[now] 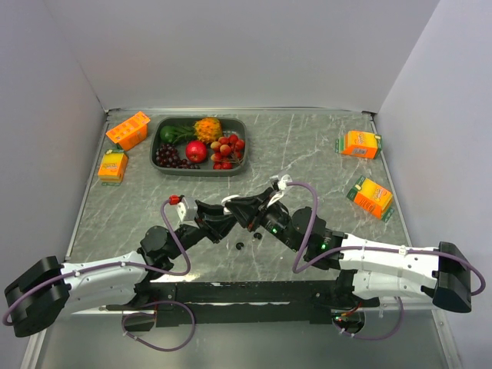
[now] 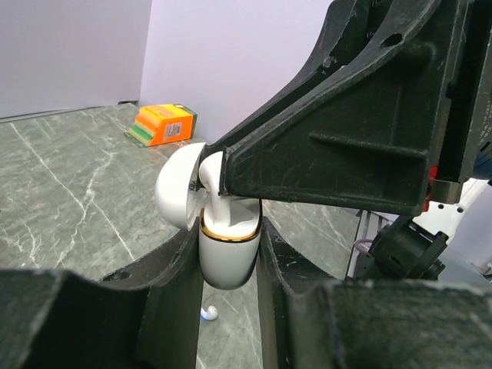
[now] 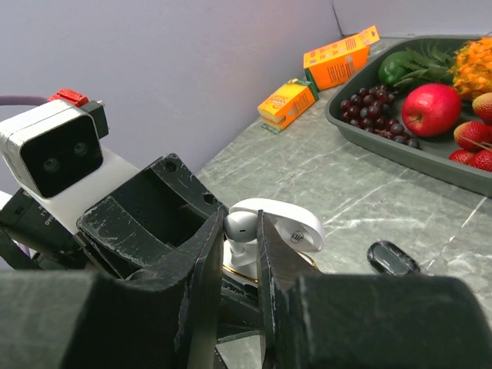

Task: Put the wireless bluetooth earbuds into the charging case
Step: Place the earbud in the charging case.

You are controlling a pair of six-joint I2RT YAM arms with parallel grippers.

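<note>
My left gripper (image 2: 229, 227) is shut on the white charging case (image 2: 227, 263), which has a gold rim and an open lid (image 2: 175, 188). It holds the case above the table. My right gripper (image 3: 240, 221) is shut on a white earbud (image 3: 244, 227) and holds it stem-down in the mouth of the case (image 3: 244, 270), in front of the lid (image 3: 292, 224). A second white earbud (image 2: 208, 312) lies on the table under the case. In the top view the two grippers meet at mid-table, left (image 1: 224, 223) and right (image 1: 246, 209).
A black oval case (image 3: 392, 258) lies on the marble at mid-table. Two small black pieces (image 1: 239, 246) (image 1: 258, 237) sit below the grippers. A dark fruit tray (image 1: 157, 157) stands at the back left. Orange boxes (image 1: 127, 130) (image 1: 113, 165) (image 1: 360, 144) (image 1: 372, 197) lie at both sides.
</note>
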